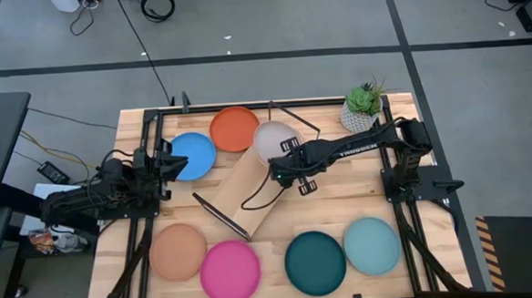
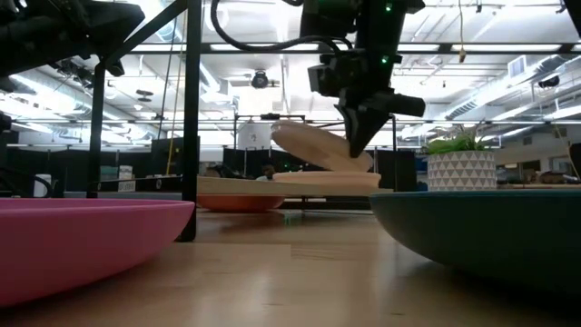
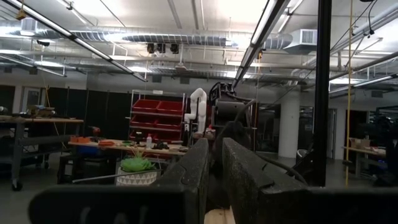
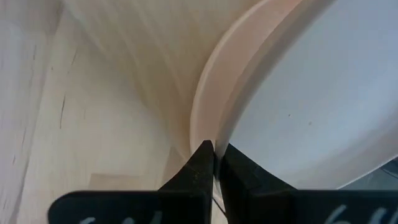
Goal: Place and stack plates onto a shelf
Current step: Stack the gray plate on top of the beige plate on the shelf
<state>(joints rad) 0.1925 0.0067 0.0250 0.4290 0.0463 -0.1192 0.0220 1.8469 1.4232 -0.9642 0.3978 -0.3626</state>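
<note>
My right gripper (image 1: 281, 173) is shut on a pale grey plate (image 1: 275, 140) at the far end of the shelf (image 1: 235, 194), a pale board with black wire frames lying slantwise mid-table. The right wrist view shows a cream rim (image 4: 208, 106) just outside the grey plate (image 4: 311, 93), seemingly a second plate beneath it. On the table lie a blue plate (image 1: 193, 155), an orange one (image 1: 235, 129), a tan one (image 1: 177, 251), a pink one (image 1: 230, 271), a dark teal one (image 1: 315, 262) and a light teal one (image 1: 372, 245). My left gripper (image 1: 170, 162) waits beside the blue plate, fingers close together, holding nothing. My right gripper (image 4: 216, 154) pinches the pale grey plate's near rim (image 4: 231, 138) between its two fingers, coming from above and pointing down. In the low view the plate (image 2: 313, 145) is tilted: the held edge is low and the opposite edge is raised above a flat pale surface (image 2: 327, 179).
A potted plant (image 1: 364, 107) in a white patterned pot stands at the table's far right, close behind the right arm. Black frame rails run along both sides of the table. The wire frame (image 1: 294, 118) at the shelf's far end rises beside the held plate.
</note>
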